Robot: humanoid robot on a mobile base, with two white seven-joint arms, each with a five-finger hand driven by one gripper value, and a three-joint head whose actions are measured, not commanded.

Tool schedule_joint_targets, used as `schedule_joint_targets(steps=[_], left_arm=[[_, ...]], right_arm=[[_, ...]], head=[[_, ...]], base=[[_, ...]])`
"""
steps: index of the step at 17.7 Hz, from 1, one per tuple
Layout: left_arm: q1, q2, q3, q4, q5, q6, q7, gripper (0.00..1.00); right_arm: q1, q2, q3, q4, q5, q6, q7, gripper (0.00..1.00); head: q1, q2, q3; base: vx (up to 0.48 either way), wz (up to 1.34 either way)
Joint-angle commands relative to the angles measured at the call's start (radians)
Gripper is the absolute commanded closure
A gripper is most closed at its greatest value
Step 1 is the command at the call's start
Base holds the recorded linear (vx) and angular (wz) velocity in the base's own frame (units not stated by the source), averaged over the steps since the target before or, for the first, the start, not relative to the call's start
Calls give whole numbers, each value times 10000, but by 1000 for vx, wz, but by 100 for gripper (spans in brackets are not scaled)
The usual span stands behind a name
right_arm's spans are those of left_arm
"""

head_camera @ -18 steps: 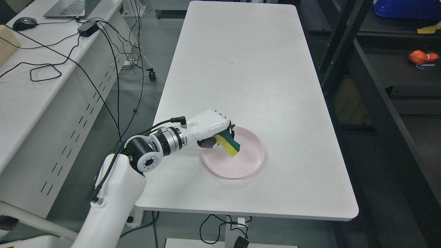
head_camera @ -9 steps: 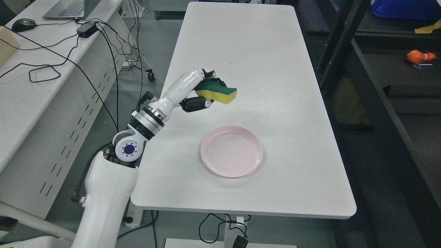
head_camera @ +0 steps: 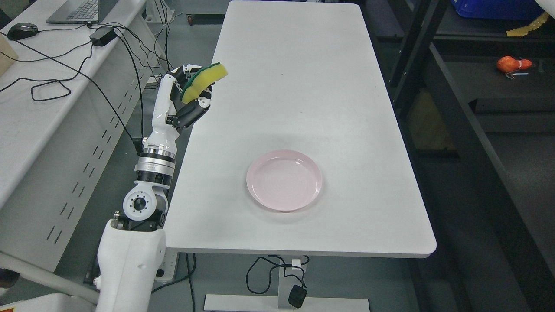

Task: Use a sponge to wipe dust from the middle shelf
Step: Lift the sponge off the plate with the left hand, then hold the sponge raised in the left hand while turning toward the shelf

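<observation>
The left hand (head_camera: 186,97) is raised high off the left edge of the white desk (head_camera: 303,86), forearm nearly upright, with its fingers (head_camera: 193,113) curled around a sponge (head_camera: 203,81). The sponge is yellow with a green scrubbing face, and it pokes out of the top of the grip, tilted up and to the right. It is held in the air, touching nothing but the hand, above the gap between the white desk and the grey desk (head_camera: 39,130) on the left that carries cables, a mouse (head_camera: 19,30) and a laptop (head_camera: 73,11).

On the white desk there is only a pink plate (head_camera: 284,180), lying flat toward the near end and well apart from the hand. It holds nothing.

The right arm does not show anywhere.

As for the job, I judge that the pick-up is done: the sponge is firmly in the hand and clear of the desk. The wiping itself has not begun. The dark shelving (head_camera: 477,108) stands to the right of the white desk, on the far side from the raised hand, with an orange thing (head_camera: 511,64) lying on one of its levels and a blue bin (head_camera: 494,8) higher up. Which level counts as the middle shelf I cannot say for certain from here. The sponge is nowhere near any of it, so what is left is to carry it across to the shelving, press it onto the shelf and rub along the surface.
</observation>
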Motion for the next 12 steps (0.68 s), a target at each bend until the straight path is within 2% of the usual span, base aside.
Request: schedule_joint_targets(steps=[1, 12], left_arm=[[987, 91, 556, -1297, 1232, 70, 36, 100], [1172, 91, 373, -1312, 1463, 70, 5, 100]], right_arm=[[2, -175, -4, -174, 0, 7, 7, 0], [2, -175, -4, -174, 0, 7, 7, 0]], head=[[0, 0, 0], [0, 0, 0]], base=[[-107, -113], [-176, -109]])
